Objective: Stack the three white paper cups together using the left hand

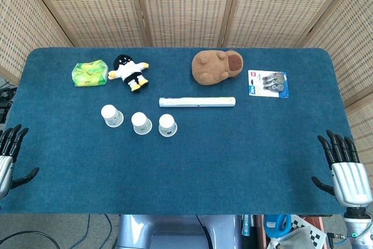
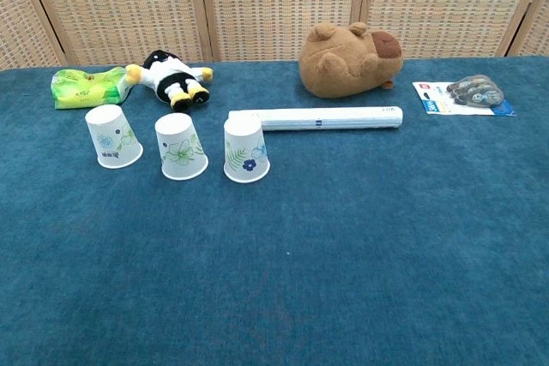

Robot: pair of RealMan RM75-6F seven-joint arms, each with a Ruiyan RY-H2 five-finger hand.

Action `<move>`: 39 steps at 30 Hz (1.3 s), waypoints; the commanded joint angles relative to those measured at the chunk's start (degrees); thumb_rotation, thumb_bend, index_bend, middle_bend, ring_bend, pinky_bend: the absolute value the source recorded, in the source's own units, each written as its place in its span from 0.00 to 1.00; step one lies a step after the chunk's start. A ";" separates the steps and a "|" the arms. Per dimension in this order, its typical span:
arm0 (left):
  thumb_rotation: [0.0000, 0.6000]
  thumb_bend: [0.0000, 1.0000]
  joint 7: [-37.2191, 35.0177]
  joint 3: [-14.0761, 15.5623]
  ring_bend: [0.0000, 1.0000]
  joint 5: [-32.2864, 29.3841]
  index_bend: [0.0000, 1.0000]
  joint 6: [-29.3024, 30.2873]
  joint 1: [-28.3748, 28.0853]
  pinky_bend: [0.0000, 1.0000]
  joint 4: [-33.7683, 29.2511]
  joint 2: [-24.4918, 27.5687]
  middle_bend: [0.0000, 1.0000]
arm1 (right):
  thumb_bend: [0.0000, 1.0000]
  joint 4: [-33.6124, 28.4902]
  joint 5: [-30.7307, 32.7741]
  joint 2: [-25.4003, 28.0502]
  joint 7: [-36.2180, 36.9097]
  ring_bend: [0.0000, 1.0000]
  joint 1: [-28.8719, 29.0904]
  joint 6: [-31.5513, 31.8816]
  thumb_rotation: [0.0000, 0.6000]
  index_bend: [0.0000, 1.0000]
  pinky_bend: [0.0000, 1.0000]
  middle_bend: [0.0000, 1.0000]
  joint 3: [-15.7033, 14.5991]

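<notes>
Bench [image 1: 233,161] w/ dark blue felt-like cover, woven cane screen panels [image 1: 186,4] behind it.

Nearest edge, head view: left hand [image 1: 10,158] at the bench's left corner, dark fingers spread upward, thumb out to the side, holding nothing. Right hand [image 1: 344,170] at the right corner, same pose, fingers apart, released. Both well apart from the cups; neither shows in chest view.

Mid-bench, left of centre: three white paper cups w/ printed plant patterns, all upside down, in a row, separate, not stacked. Left cup [image 2: 112,136] w/ blue-green print, middle cup [image 2: 180,147] w/ green flower, right cup [image 2: 245,150] w/ fern leaf and blue flower. Small gaps between them, none touching.

Just behind the right cup: long white tube-shaped box [image 2: 316,117] lying flat, running rightward.

Far side, left to right: green crinkly snack packet [image 2: 86,87]; small black-and-white plush figure w/ yellow hands and feet [image 2: 170,77] lying beside it, touching or nearly so, can't tell which; brown capybara-like plush toy [image 2: 349,61] lying on its side; flat blister card w/ grey items on a white and blue backing [image 2: 463,95] near the right edge.
</notes>
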 commanded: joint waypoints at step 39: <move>1.00 0.23 16.66 -13.23 0.04 -18.28 0.00 -49.13 -44.92 0.18 9.12 -17.94 0.00 | 0.00 5.60 10.32 -1.01 3.58 0.00 2.63 -8.17 1.00 0.00 0.00 0.00 3.19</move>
